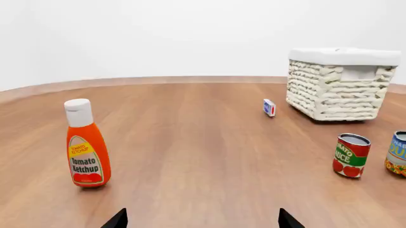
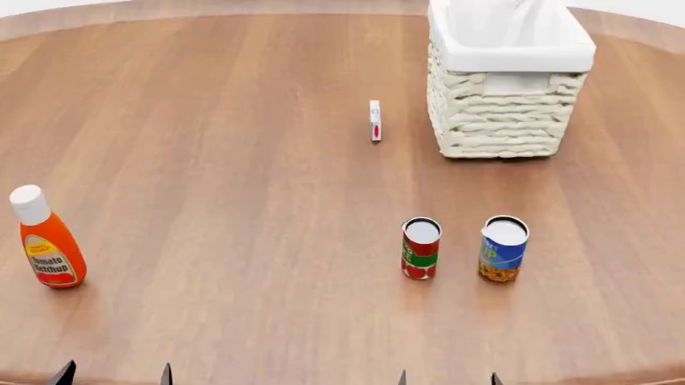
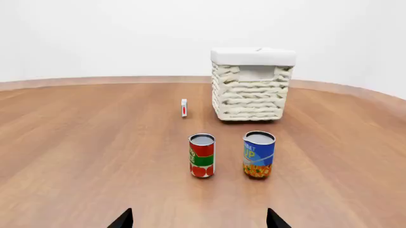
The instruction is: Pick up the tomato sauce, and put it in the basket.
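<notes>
Tomato sauce [image 2: 421, 248] upright on the wooden desk [image 2: 236, 184], toward the near edge in the head view, red label with green band, silver-white top facing up. Untouched, free of both grippers. Seen also in the right wrist view [image 3: 202, 155], roughly straight ahead of that camera, and in the left wrist view [image 1: 351, 155], off to one side.

Just beside it on the robot's right, apart with a clear gap: blue-and-yellow can [image 2: 503, 248], also upright, of like size.

Farther back on the desk, beyond the two cans and slightly right: basket [image 2: 503, 120], cream-white woven wicker, white cloth lining folded over the rim, well apart from the tomato sauce. Interior largely white cloth from the head view.

Near the basket's left side, not touching: small white packet [image 2: 374, 120] with red and blue marking, standing on edge.

Far off on the robot's left, well apart from everything else: ketchup bottle [image 2: 46, 238], orange-red, white cap, upright, label reading "Tomato Ketchup".

Left gripper [image 2: 115, 374] only as two dark tips at the bottom edge of the head view, spread wide, holding nothing. Right gripper [image 2: 447, 377] likewise at the bottom edge, tips well apart, empty, nearer in line with the tomato sauce. Both short of every object on the desk.
</notes>
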Robot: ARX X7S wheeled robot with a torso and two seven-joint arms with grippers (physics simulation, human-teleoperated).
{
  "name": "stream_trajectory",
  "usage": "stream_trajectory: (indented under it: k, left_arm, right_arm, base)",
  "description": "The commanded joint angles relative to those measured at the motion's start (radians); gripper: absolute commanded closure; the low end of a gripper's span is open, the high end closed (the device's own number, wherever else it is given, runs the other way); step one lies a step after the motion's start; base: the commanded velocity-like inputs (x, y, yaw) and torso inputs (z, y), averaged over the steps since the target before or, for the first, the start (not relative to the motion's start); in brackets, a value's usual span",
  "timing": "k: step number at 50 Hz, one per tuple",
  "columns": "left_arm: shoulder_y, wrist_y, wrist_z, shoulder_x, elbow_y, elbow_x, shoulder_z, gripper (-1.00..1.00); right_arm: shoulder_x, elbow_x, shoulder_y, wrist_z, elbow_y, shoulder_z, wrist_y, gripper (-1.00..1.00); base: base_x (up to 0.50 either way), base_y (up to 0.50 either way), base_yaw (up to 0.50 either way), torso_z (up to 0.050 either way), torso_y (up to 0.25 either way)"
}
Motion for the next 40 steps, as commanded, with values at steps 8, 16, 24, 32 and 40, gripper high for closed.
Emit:
stream_trajectory:
  k: [8,16,24,32,40]
  left_arm:
    - [0.006,0.005,-0.032,-0.035,0.007,-0.038,0.034,-1.00]
    - [0.014,-0.008,-0.056,-0.050,0.058,-0.067,0.047,-1.00]
    - [0.047,-0.031,-0.081,-0.070,0.278,-0.093,0.053,-1.00]
    - [0.082,-0.039,-0.075,-0.100,0.614,-0.217,0.030,-1.00]
    - [0.065,-0.134,-0.129,-0.138,0.887,-0.313,-0.007,-1.00]
  right_arm:
    - [0.034,0.032,0.004,0.033,0.010,-0.049,-0.020,-1.00]
    - [0.054,0.038,-0.003,0.055,-0.057,-0.069,0.010,-1.00]
    - [0.083,-0.035,-0.010,0.091,-0.287,-0.111,0.106,-1.00]
    - [0.119,-0.142,-0.007,0.095,-0.630,-0.156,0.280,-1.00]
    - [0.142,-0.273,0.016,0.087,-0.845,-0.231,0.379,-1.00]
  base:
    - [0.00,0.00,0.00,0.000,0.000]
    - [0.00,0.00,0.00,0.000,0.000]
    - [0.00,0.00,0.00,0.000,0.000]
    - [0.00,0.00,0.00,0.000,0.000]
    - [0.00,0.00,0.00,0.000,0.000]
